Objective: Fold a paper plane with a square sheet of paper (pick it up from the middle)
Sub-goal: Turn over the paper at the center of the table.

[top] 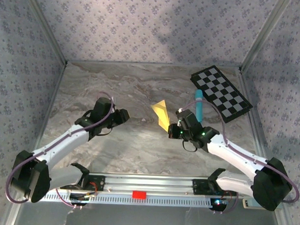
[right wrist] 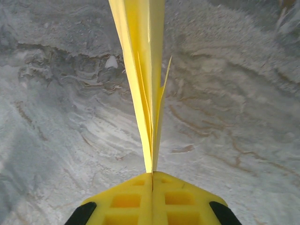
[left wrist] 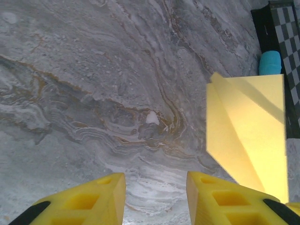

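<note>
The square sheet of paper (top: pixel 161 114) is yellow and folded into a pointed, layered wedge like a paper plane. It is held up off the marble table. My right gripper (top: pixel 170 128) is shut on its lower end. In the right wrist view the paper (right wrist: pixel 140 70) rises edge-on from the closed right gripper (right wrist: pixel 152 174). My left gripper (top: pixel 125 114) hovers left of the paper, apart from it. In the left wrist view the left gripper (left wrist: pixel 156 180) is open over bare table, and the paper (left wrist: pixel 253 140) stands beyond its right finger.
A light-blue marker (top: pixel 198 105) lies behind the right gripper and shows past the paper (left wrist: pixel 270 63). A black-and-white checkered board (top: pixel 221 93) sits at the back right. Patterned walls enclose the table on three sides.
</note>
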